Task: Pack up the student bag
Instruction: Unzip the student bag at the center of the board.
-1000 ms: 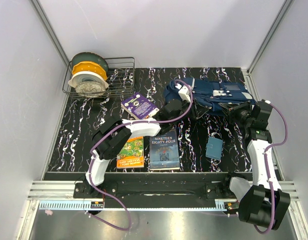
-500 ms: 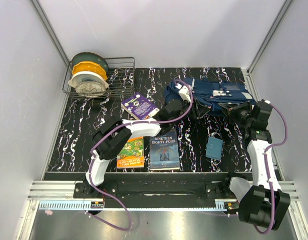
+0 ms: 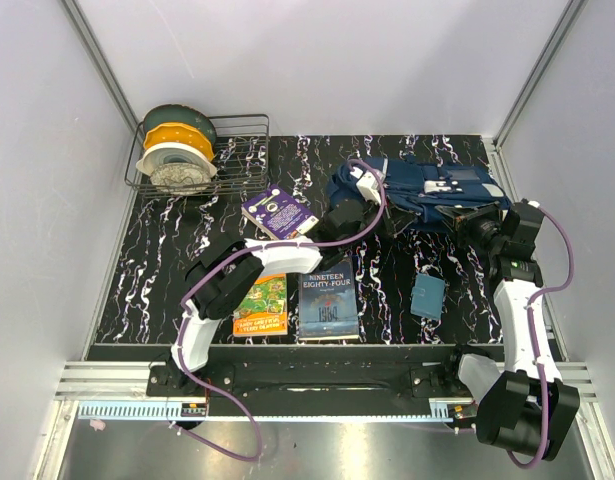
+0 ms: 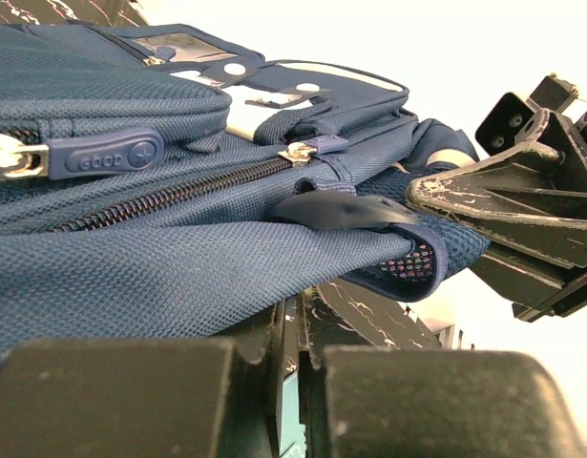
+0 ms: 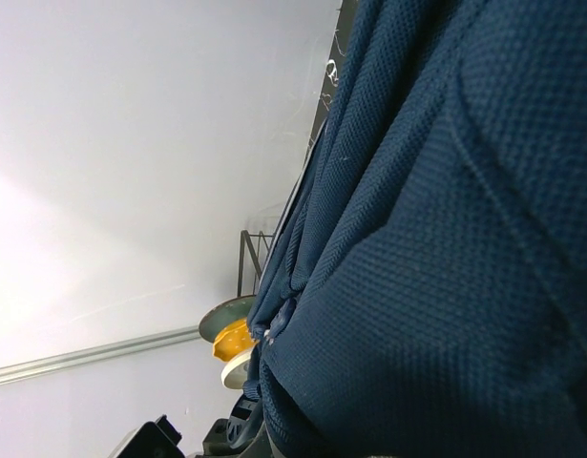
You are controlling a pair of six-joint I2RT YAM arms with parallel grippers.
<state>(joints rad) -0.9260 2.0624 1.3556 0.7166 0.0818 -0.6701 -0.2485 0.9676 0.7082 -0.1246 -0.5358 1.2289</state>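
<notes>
Both pinching student bag (image 3: 442,190), left hand (image 4: 293,329) at near edge, right hand (image 3: 470,222) at right

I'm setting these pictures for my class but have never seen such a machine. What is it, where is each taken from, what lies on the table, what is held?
Two robot arms with two-finger grippers. The overhead view looks down from above; the other two come from cameras on the wrists. On the table lie the student bag, a purple book, an orange book, Nineteen Eighty-Four, a teal pouch and a wire rack of plates and bowls. The right gripper pinches the bag's edge; the left gripper seems closed on its fabric.
</notes>
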